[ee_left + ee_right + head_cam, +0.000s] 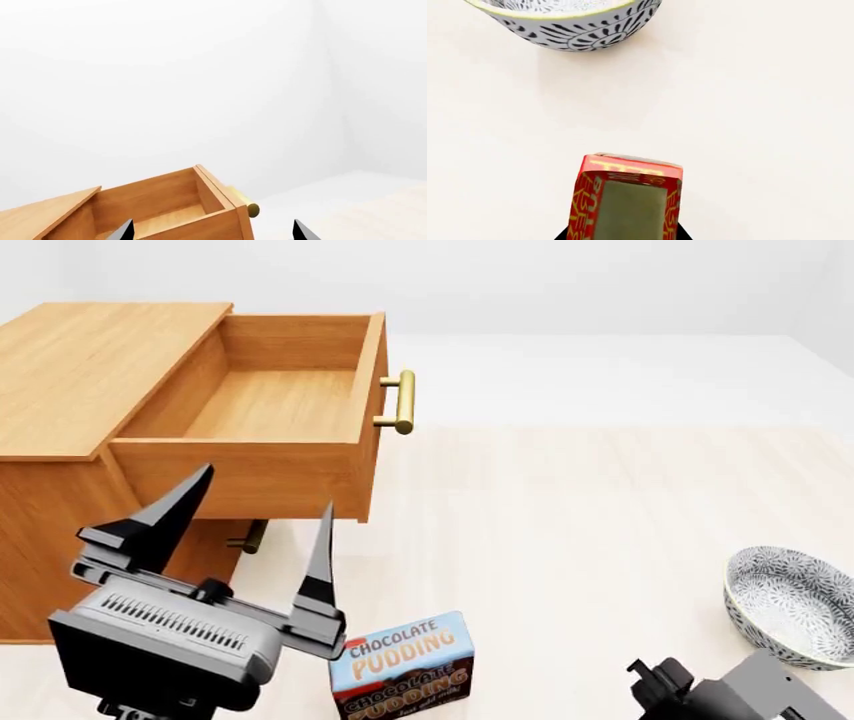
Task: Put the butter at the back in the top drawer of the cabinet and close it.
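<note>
Drawer is pulled out and empty, your left gripper hangs wide open beside the cabinet. Your right gripper looks clamped on the butter, low by the bowl. Left: carry, drop, close.

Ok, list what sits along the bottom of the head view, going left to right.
Left pincer → chocolate pudding box → right arm → patterned bowl.
</note>
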Available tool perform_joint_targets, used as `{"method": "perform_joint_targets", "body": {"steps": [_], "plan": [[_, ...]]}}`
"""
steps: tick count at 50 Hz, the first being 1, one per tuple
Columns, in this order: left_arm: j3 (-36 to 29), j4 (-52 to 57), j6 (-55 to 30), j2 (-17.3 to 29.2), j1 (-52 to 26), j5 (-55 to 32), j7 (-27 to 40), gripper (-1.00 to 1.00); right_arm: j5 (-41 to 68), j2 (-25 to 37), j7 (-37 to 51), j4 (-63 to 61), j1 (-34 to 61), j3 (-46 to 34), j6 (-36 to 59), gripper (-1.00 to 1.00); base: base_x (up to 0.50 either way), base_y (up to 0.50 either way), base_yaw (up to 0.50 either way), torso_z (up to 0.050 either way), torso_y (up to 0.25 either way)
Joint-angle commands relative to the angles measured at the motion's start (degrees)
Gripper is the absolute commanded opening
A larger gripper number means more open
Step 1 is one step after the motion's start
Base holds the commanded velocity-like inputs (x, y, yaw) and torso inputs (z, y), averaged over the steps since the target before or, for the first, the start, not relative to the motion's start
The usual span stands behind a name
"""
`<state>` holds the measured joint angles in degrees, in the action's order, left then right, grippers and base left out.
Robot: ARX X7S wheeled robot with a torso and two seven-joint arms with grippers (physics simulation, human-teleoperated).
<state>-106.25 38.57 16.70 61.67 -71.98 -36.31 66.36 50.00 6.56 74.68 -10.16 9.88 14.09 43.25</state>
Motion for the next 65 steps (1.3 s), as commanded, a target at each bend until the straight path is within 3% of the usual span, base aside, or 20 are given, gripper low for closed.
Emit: {"method": "perform_joint_targets", "body": {"steps": [1, 12, 21, 34, 44, 52, 65], "plan": [[0.08, -0.3, 0.0, -0.67, 0.75, 0.15, 0.2, 1.0, -1.08, 2.77, -1.48, -7.51, 0.57, -4.82, 1.6, -1.0, 0.0, 0.0, 0.0, 0.0, 0.0], [0.32, -0.63, -0.35, -1.49, 1.21, 0.27, 0.55, 1.0, 0.56, 5.03, -9.95, -16.43, 2.86, -7.52, -2.04, -1.0, 0.0, 0.0, 0.0, 0.0, 0.0], [0.64, -1.19, -1.43, -2.94, 1.84, 0.92, 2.1, 1.0, 7.46, 9.48, -14.03, -24.3, 11.53, -9.49, 2.09, -1.0, 0.0, 0.0, 0.0, 0.0, 0.0], [1.44, 1.61, -12.45, -7.18, -0.48, 3.34, 8.29, 1.0, 26.84, 10.7, -6.95, -23.45, 32.17, -10.02, 12.27, -1.0, 0.0, 0.0, 0.0, 0.0, 0.001], [1.53, 3.5, -25.94, -15.57, -3.68, 5.76, 12.63, 1.0, 33.78, 9.53, -2.5, -22.61, 38.31, -10.89, 13.73, -1.0, 0.0, 0.0, 0.0, 0.0, 0.001], [1.23, 2.23, -36.46, -25.08, -5.48, 5.72, 14.09, 1.0, 36.45, 8.66, -1.45, -20.84, 42.47, -11.98, 13.98, -1.0, 0.0, 0.0, 0.0, 0.0, 0.001], [0.65, -1.07, -44.62, -37.07, -4.55, 5.59, 13.81, 1.0, 38.34, 8.63, -1.1, -21.12, 43.4, -12.59, 13.74, -1.0, 0.0, 0.0, 0.0, 0.001, 0.001]]}}
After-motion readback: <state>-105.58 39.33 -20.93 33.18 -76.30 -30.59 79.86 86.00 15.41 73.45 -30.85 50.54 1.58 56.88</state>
